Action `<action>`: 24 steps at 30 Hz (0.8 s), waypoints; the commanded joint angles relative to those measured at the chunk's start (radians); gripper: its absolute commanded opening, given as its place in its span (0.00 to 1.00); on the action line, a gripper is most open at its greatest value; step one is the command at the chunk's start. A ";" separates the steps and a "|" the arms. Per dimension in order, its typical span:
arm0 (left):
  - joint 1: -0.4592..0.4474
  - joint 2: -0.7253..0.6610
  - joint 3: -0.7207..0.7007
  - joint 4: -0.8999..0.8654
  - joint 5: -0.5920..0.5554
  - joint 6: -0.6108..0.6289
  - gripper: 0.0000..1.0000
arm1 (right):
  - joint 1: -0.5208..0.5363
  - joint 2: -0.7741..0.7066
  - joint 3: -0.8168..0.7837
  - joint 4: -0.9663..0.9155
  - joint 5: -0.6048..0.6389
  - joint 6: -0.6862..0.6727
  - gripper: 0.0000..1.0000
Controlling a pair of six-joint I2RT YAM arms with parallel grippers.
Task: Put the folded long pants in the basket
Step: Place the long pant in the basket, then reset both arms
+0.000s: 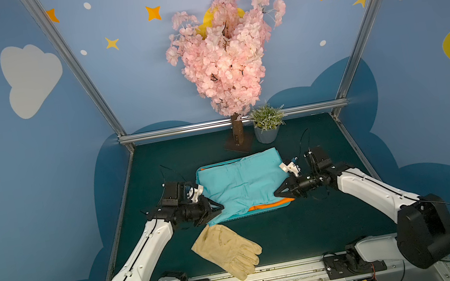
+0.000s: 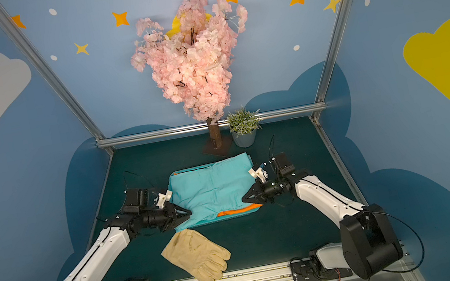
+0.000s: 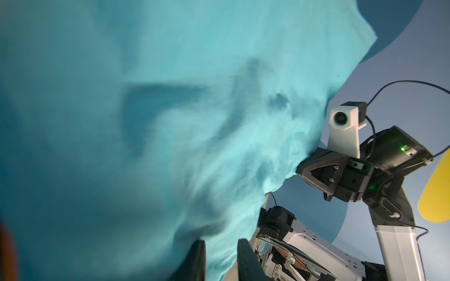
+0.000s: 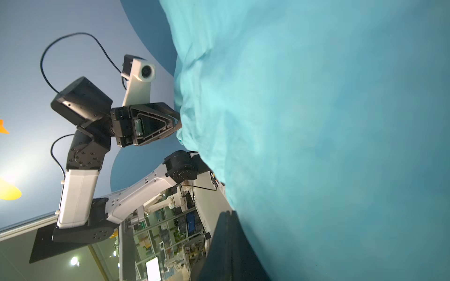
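Left tool (image 1: 219, 208) part open at near-left corner of turquoise pants (image 1: 243, 180); right tool (image 1: 277, 194) clenched on near-right corner. Turquoise pants spread over basket (image 1: 261, 211), covering orange pants (image 1: 266, 205), mid-table (image 1: 310, 226).

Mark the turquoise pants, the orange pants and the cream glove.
turquoise pants (image 1: 243, 180): in a top view, middle of the upper fold.
orange pants (image 1: 263, 206): in a top view, the strip showing under the turquoise near edge.
cream glove (image 2: 194, 252): in a top view, the palm.

Blue walls (image 1: 7, 192), painted clouds (image 1: 31, 78), dark green tabletop (image 1: 310, 226)
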State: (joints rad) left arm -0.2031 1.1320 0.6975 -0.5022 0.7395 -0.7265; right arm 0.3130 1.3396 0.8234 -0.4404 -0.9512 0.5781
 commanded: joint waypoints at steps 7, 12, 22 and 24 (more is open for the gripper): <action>0.033 0.014 0.042 -0.202 -0.203 0.040 0.26 | -0.164 0.021 -0.025 -0.112 -0.013 -0.076 0.02; 0.058 -0.112 0.190 -0.228 -0.341 0.078 0.36 | -0.172 -0.112 0.025 -0.072 -0.021 0.002 0.04; 0.074 -0.362 -0.014 0.184 -1.101 0.254 0.75 | -0.193 -0.376 0.092 -0.043 1.018 -0.015 0.81; 0.076 -0.369 -0.133 0.340 -1.178 0.283 0.75 | -0.199 -0.402 -0.010 0.063 1.204 -0.076 0.83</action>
State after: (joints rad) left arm -0.1326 0.7559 0.6746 -0.3729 -0.1936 -0.5270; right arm 0.1234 0.9394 0.9165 -0.4419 -0.1993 0.5617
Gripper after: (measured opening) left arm 0.746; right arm 0.824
